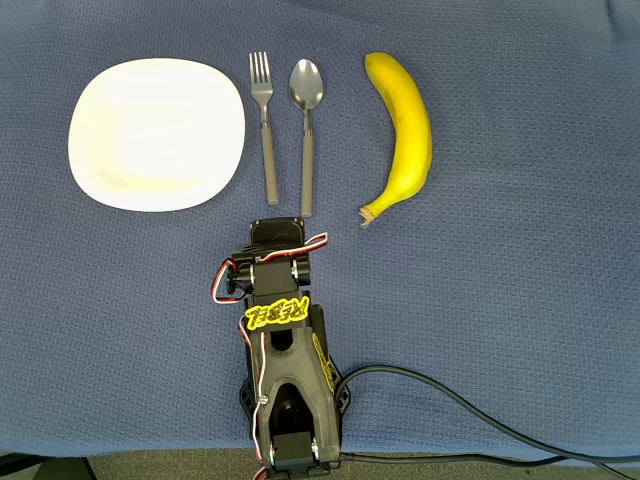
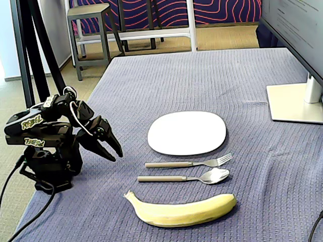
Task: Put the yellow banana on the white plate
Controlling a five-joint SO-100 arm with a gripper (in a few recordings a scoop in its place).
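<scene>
Nothing's been picked up yet, so we're at the reach step. Our gripper (image 2: 114,149) sits folded by the base, fingers together, holding nothing. The banana (image 1: 404,130) lies on the cloth, with a fork (image 1: 264,115) and spoon (image 1: 306,125) between it and the plate (image 1: 156,133), which is bare. Next we'd open up, swing over, and grab the banana mid-body.

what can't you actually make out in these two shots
- Gripper: the overhead view has the arm's own body covering the fingers.
- Monitor: fixed view, cut off by the right edge, screen face only partly seen.
- Underside of the banana and the white plate: hidden against the cloth.
</scene>
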